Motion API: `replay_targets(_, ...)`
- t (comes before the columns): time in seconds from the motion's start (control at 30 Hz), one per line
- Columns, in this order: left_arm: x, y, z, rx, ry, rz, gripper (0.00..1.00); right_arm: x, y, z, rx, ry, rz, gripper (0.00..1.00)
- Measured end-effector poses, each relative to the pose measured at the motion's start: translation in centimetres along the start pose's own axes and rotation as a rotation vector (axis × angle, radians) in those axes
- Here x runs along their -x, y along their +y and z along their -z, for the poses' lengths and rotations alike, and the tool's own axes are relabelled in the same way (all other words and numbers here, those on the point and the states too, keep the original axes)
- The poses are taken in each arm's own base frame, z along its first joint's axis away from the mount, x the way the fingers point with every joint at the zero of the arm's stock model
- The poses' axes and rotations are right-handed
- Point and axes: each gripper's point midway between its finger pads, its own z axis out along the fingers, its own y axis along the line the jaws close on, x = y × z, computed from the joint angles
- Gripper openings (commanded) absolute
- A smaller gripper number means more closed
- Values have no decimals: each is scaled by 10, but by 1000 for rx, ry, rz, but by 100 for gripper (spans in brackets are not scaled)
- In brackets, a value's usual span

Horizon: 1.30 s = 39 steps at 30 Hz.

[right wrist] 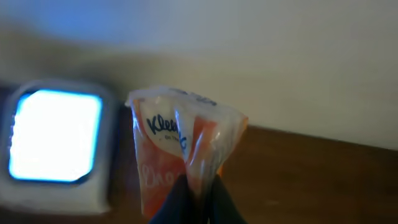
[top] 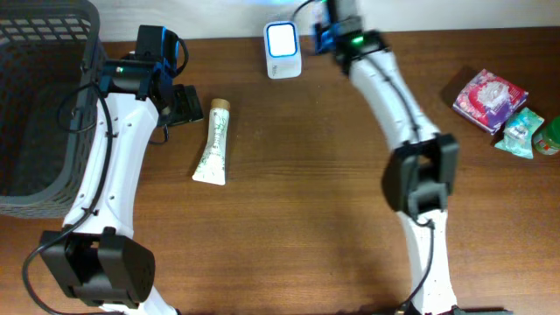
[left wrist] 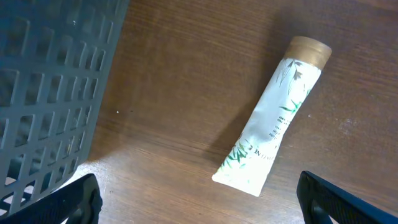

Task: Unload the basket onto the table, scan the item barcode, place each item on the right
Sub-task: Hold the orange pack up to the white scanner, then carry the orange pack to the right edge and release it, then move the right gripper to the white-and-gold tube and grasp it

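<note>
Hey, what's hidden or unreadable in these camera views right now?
- Barcode on the tissue pack: right wrist view, blurred and creased in the right pincer; none visible.
- Same pack, overhead: covered by that arm's wrist.
- Small print on the tube: left wrist view, too small.
- The red-green item: overhead, cut off by the right edge.
</note>
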Motion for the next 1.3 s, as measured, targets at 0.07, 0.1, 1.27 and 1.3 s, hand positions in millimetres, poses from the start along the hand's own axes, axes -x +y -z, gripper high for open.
replay_targets(0.07,0,0,0,0,1,-1,99,-16,-132,37,-172,115,-200,4)
replay_targets(0.1,0,0,0,0,0,0,99,-34,-206,57,-281,161,-298,4)
replay_targets(1.27,0,0,0,0,-1,0,99,-66,47,146,604,465,-347,99)
replay_targets(1.3,0,0,0,0,-1,0,99,-66,47,146,604,464,-347,99)
